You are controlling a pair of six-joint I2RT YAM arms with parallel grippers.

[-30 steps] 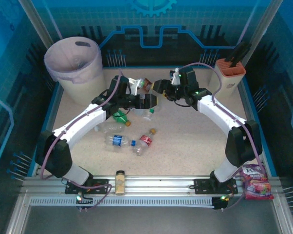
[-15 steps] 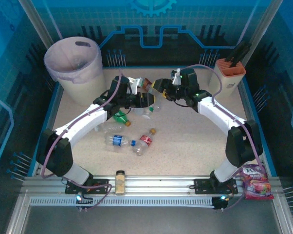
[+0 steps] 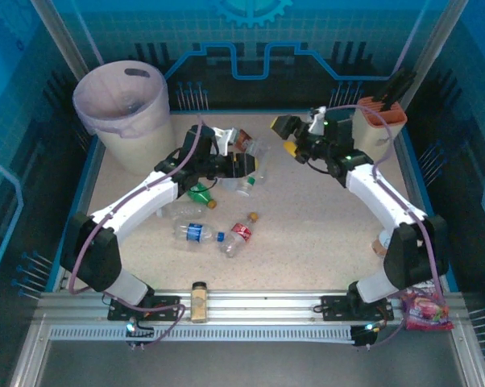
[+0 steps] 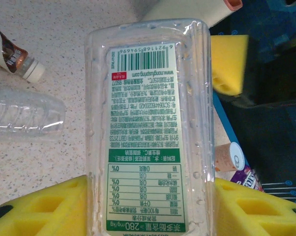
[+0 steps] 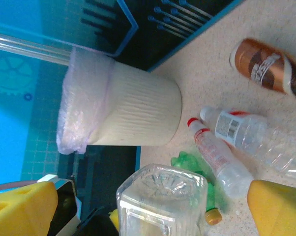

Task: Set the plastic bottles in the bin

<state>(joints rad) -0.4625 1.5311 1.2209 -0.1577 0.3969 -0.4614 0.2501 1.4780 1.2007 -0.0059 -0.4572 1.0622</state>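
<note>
Left hand grips bottle — bin at far-left corner.

Left arm stretched forward and inward, left gripper clamped on a clear bottle; right arm bent inward, right gripper spread wide.

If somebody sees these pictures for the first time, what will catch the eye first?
The clear bottle with a green and white label, clamped in the left gripper at mid-table, stands out first. Next come the big cream bin with its pale liner at the far left corner, and the right gripper, open, just right of the held bottle.
</note>
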